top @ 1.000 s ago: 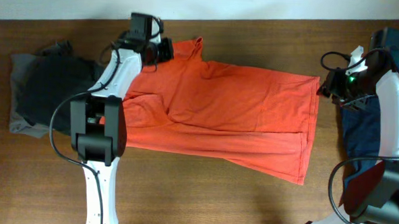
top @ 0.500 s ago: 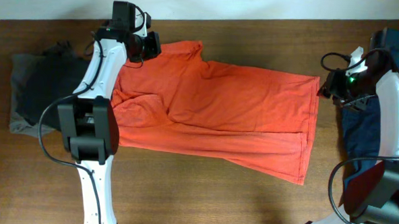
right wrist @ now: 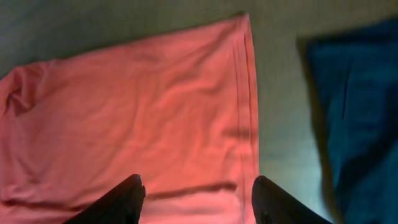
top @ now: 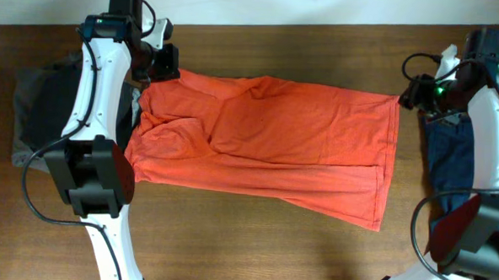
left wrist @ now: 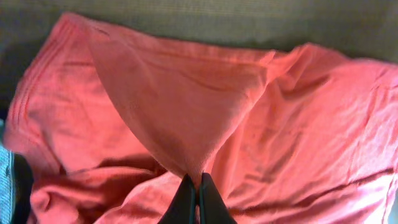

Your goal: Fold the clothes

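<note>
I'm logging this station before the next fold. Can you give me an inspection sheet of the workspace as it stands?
Surface: brown wooden table, no marks seen.
Job's things: orange T-shirt spread out, wrinkled at its left end; navy garment at the right edge; dark grey garments heaped at the left.
Clutter: nothing seen.
Grippers: left gripper shut on a lifted fold of the T-shirt; right gripper open above the shirt's hem, holding nothing.
Cables: black cables loop beside the arms.
Surroundings: pale strip beyond the table's far edge.
</note>
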Controlling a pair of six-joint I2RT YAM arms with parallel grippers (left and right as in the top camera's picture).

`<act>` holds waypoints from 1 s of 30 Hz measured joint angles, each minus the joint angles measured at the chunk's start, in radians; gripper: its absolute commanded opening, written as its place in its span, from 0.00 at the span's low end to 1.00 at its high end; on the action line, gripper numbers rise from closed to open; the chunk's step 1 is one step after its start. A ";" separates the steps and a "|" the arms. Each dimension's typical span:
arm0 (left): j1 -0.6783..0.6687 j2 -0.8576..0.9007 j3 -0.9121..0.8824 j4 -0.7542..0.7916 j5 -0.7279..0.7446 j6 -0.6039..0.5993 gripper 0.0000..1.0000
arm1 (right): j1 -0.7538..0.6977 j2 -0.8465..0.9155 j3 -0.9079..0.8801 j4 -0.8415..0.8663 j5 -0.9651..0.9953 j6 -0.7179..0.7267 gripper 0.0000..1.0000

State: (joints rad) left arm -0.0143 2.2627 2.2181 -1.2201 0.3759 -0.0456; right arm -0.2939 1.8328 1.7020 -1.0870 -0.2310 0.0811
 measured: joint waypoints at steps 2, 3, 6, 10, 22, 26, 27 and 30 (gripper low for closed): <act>0.005 0.000 0.000 -0.020 0.001 0.006 0.00 | 0.000 0.037 0.000 0.053 0.003 -0.020 0.62; 0.011 0.000 0.000 -0.042 0.000 0.013 0.00 | 0.000 0.055 0.000 0.075 0.005 -0.026 0.63; 0.021 -0.002 0.000 -0.073 -0.003 0.028 0.00 | 0.000 0.119 0.000 0.175 0.005 -0.036 0.64; 0.025 -0.020 0.000 -0.075 -0.006 0.046 0.00 | 0.000 0.194 0.000 0.307 0.005 -0.041 0.64; 0.024 -0.053 0.000 -0.105 -0.006 0.053 0.00 | 0.000 0.405 0.000 0.505 0.021 -0.052 0.62; 0.024 -0.053 0.000 -0.119 -0.006 0.053 0.00 | 0.000 0.450 0.000 0.559 0.046 -0.053 0.62; 0.024 -0.053 0.000 -0.123 -0.006 0.054 0.00 | -0.001 0.451 0.000 0.565 0.050 -0.054 0.58; 0.024 -0.053 0.000 -0.130 -0.006 0.053 0.00 | -0.002 0.452 0.000 0.568 0.056 -0.051 0.47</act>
State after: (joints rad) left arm 0.0097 2.2101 2.2181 -1.3506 0.3698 0.0078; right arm -0.2958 2.2845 1.7020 -0.5190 -0.1749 0.0303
